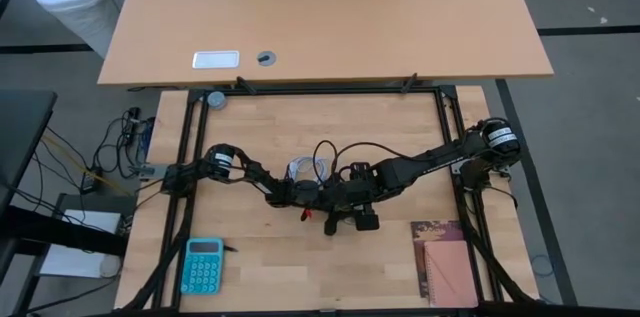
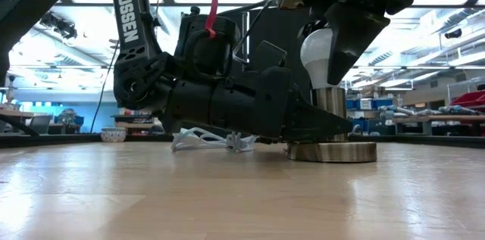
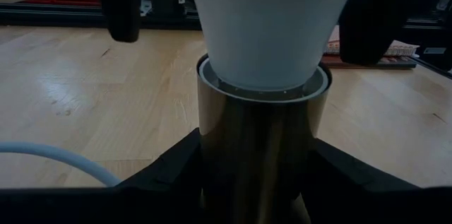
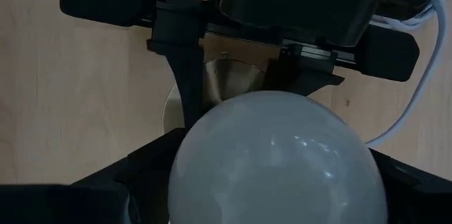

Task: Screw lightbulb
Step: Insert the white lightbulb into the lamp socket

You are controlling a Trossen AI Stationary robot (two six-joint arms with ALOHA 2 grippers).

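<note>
The left gripper (image 2: 322,123) clamps the socket (image 2: 331,100), its 2 fingers pressed against the metal barrel just above the flat base disc (image 2: 331,151). The lightbulb (image 2: 317,49) stands upright in the socket's mouth, with the right gripper (image 2: 333,43) above it, fingers pinching the white globe. To seat it well, I judge the bulb must stay square to the socket while the right wrist turns and the left holds firm.

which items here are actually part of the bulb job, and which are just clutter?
In the job:
- lightbulb, in right end effector
- socket, clamped by left end effector
- socket's white cable

Lying about:
- teal calculator
- notebooks
</note>
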